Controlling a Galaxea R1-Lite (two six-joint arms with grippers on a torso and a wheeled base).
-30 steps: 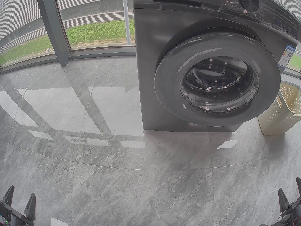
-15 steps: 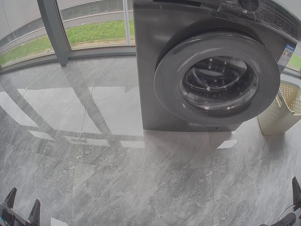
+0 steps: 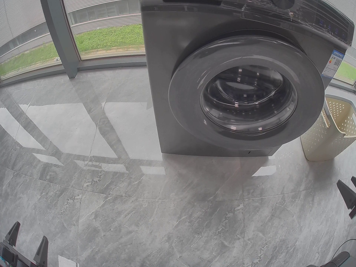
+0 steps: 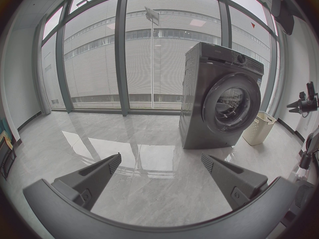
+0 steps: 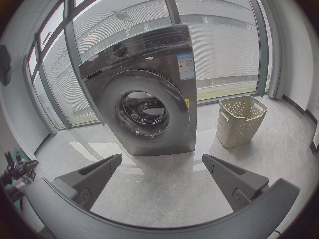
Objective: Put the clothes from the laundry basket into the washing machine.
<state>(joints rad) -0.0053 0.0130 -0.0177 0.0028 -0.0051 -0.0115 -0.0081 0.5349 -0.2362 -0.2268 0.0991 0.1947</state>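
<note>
Head view: cream, perforated laundry basket (image 3: 322, 139) beside grey washing machine (image 3: 237, 75).

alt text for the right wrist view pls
A grey front-loading washer with its round door shut stands on a grey tiled floor before tall windows, with a cream perforated basket on the floor beside it. In the foreground the right gripper hangs with its jaws open, holding nothing.
</note>
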